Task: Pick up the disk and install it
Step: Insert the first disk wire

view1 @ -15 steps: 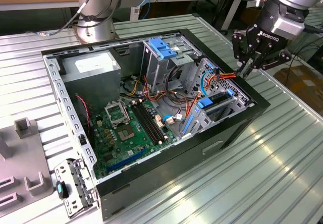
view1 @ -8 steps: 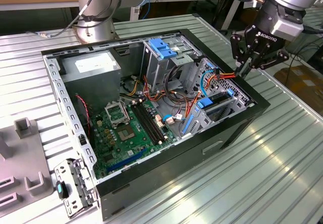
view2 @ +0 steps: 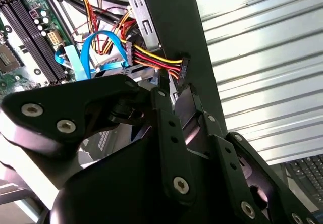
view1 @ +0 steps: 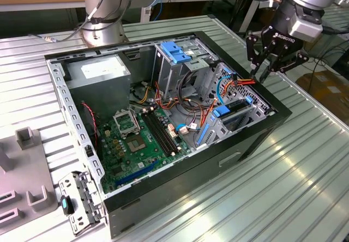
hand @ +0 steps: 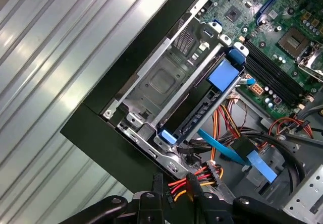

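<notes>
The disk (view1: 235,107) stands on edge in the drive bay at the corner of the open computer case (view1: 256,138) nearest the exterior view's right, its blue end tab (view1: 221,111) facing the motherboard. In the first wrist view the disk (hand: 199,115) is a dark strip between blue carrier ends, beside an unfilled metal bay. My gripper (view1: 265,73) hangs just above that corner's case wall, apart from the disk. Its fingers (hand: 156,196) stand slightly apart with nothing between them; in the second wrist view the gripper (view2: 174,94) is over a red-and-yellow cable plug.
Inside the case are a grey power-supply box (view1: 101,70), a tall drive cage with a blue latch (view1: 175,51), the motherboard (view1: 136,138) and loose cables (hand: 222,148). Grey fixtures (view1: 22,165) and a metal bracket (view1: 82,201) lie on the ribbed table at the exterior view's left.
</notes>
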Controlling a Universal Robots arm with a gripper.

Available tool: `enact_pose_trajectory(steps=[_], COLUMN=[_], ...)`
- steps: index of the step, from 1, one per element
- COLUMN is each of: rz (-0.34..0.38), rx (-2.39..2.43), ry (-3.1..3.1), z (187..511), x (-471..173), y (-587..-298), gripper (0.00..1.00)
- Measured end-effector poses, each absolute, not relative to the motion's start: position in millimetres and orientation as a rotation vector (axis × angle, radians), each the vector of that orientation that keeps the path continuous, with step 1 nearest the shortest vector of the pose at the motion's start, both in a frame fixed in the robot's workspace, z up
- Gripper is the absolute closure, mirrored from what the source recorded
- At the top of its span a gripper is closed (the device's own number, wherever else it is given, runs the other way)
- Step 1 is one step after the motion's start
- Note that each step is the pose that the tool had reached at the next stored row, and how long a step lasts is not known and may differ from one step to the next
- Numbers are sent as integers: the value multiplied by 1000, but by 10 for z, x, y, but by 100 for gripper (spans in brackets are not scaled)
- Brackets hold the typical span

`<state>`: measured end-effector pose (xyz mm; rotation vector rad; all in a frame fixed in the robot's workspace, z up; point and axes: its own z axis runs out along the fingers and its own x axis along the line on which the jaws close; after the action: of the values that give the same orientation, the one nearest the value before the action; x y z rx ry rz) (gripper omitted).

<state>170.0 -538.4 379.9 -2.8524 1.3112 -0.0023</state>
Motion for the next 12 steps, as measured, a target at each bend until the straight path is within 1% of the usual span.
enact_pose_trajectory(steps=[12], rz=[-2], rx=[-2925], ry=[1141], z=[3676], x=[1777], y=[-5348], gripper=[68])
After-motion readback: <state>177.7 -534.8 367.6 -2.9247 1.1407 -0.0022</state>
